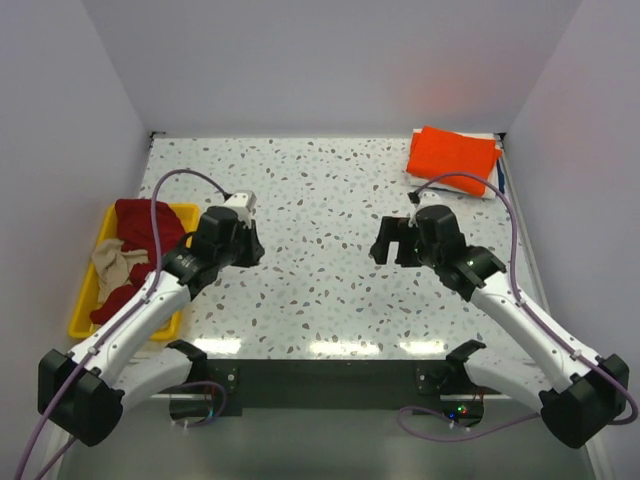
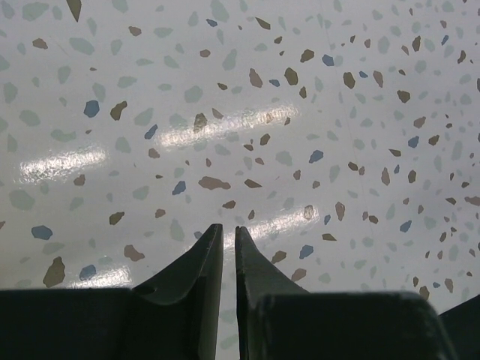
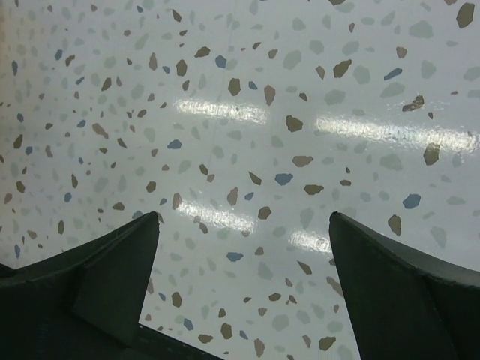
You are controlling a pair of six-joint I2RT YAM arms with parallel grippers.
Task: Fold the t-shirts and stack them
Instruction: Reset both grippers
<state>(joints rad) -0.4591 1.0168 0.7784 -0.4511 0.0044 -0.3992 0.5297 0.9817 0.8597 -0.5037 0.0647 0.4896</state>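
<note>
Left gripper [image 1: 240,248], seen from the top camera, hangs over the left middle of the speckled table [image 1: 320,180]; from this height it cannot be told how far its fingers are apart. The right gripper [image 1: 392,243] hangs over the right middle with its jaws spread wide and nothing between them. Neither touches any cloth.

The orange t-shirt [image 1: 453,157] lies folded into a neat block at the far right corner of the table, well apart from both grippers. A pale sliver of cloth [image 1: 493,190] shows under its near right edge; what it is cannot be told. At the left edge sits the yellow tray [image 1: 80,300]. Inside it the dark red t-shirt [image 1: 140,225] is crumpled in a heap at the far end and trails towards the near end, and the beige t-shirt [image 1: 118,262] lies bunched on it in the middle. The left arm crosses over the tray's near right side.

From the left wrist camera, the left gripper [image 2: 229,229] has its two dark fingers almost together, with only a thin slit between the tips. Nothing is in the slit, and bare table [image 2: 300,112] lies below.

From the right wrist camera, the right gripper [image 3: 244,221] stands fully spread, one finger at each side of the view. It holds nothing, with only table [image 3: 262,90] between the fingers.
</note>
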